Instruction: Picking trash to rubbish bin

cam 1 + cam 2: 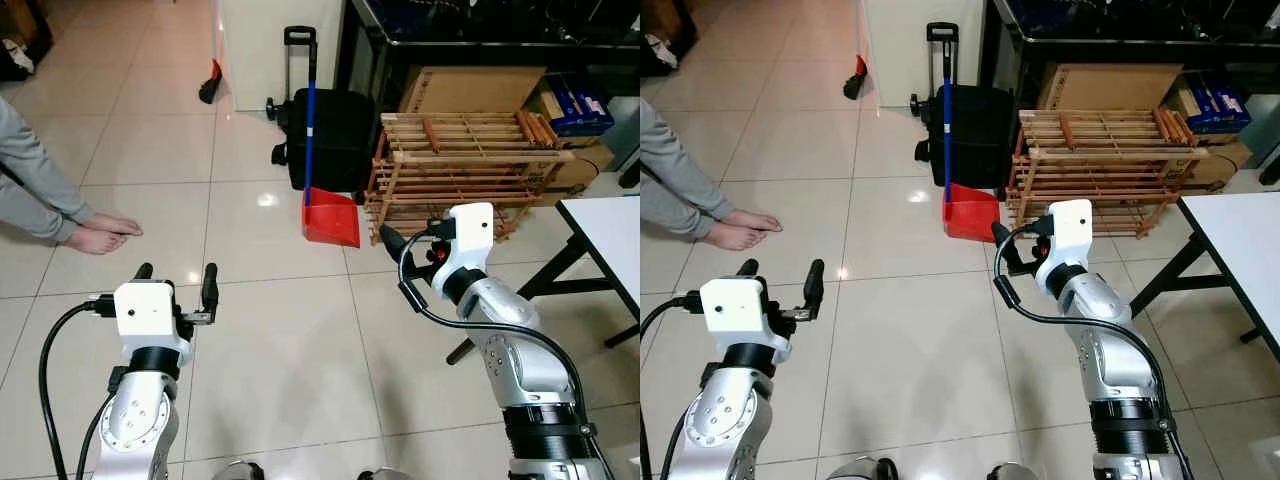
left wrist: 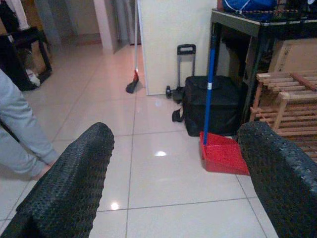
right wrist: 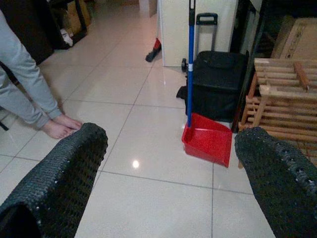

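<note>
We are at the looking step. We see no trash on the shiny floor (image 1: 280, 350), and we see no rubbish bin either. So we cannot tell where the task's thing is. We think the next move calls for turning or walking to find some trash before we reach for anything.

Our left gripper (image 1: 177, 283) is held up in front of us, at about seven o'clock in the head view. Its two black fingers (image 2: 69, 183) stand wide apart and hold nothing. Our right gripper (image 3: 168, 173) is held up too, at about four o'clock, and points forward. Its fingers (image 3: 59, 178) are also spread wide and hold nothing. Both arms are bent at the elbow and stay above the floor, not touching it.

Straight ahead, at twelve o'clock, a red dustpan (image 1: 332, 219) with a blue handle (image 1: 309, 120) stands on the floor. Just behind it is a black bag (image 1: 330, 138) on wheels. A wooden rack (image 1: 465, 170) sits at about one o'clock, beside the dustpan. A white table (image 1: 612, 240) is at three o'clock. At nine o'clock a person in grey trousers stands with both bare feet on the floor, well apart from our grippers. We should keep away from that person when we move.
</note>
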Controlling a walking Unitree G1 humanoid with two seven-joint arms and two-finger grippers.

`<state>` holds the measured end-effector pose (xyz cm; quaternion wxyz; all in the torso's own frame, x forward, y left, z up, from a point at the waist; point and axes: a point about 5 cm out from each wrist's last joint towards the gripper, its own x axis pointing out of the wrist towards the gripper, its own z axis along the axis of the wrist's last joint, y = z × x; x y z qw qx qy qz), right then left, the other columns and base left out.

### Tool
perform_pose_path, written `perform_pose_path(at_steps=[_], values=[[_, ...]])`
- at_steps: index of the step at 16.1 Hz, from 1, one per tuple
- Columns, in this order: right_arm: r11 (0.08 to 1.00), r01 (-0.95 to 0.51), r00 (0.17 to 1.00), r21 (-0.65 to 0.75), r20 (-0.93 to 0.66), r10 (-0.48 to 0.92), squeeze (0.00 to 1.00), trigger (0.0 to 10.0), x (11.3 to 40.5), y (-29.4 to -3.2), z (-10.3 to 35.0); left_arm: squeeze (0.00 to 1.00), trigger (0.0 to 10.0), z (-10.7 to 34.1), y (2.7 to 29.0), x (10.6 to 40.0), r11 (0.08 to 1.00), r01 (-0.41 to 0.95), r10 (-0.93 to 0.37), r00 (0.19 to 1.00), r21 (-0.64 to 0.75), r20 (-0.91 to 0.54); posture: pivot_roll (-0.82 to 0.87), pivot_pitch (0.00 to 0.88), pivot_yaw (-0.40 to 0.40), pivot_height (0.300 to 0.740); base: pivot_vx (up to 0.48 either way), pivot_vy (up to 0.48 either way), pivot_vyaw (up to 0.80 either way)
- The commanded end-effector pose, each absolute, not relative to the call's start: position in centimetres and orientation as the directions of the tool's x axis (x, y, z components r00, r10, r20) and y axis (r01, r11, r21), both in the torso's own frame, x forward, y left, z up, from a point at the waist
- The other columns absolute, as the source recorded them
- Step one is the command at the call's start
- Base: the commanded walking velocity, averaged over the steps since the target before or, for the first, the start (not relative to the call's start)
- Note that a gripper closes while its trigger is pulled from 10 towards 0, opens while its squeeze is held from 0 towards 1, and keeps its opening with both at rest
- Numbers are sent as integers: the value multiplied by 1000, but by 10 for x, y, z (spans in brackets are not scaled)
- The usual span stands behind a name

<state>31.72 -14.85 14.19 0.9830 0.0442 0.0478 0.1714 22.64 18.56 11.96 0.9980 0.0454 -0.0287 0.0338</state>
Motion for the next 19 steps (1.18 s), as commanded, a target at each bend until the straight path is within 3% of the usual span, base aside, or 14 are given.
perform_pose_path(at_steps=[1, 8, 19], values=[[944, -320, 946, 79, -39, 323, 0, 10000, 322, -157, 153, 0, 10000, 126, 180, 226, 995, -45, 38, 996, 88, 76, -94, 87, -22, 740, 0, 0, 0], [968, -232, 967, 100, -82, 241, 0, 10000, 301, -181, 138, 0, 10000, 127, 196, 194, 990, -71, 67, 997, 119, 36, -50, 140, -24, 740, 0, 0, 0], [973, -220, 970, 75, -93, 227, 0, 10000, 300, -193, 142, 0, 10000, 134, 182, 192, 998, -43, 42, 999, 55, 26, -84, 166, -48, 740, 0, 0, 0]])
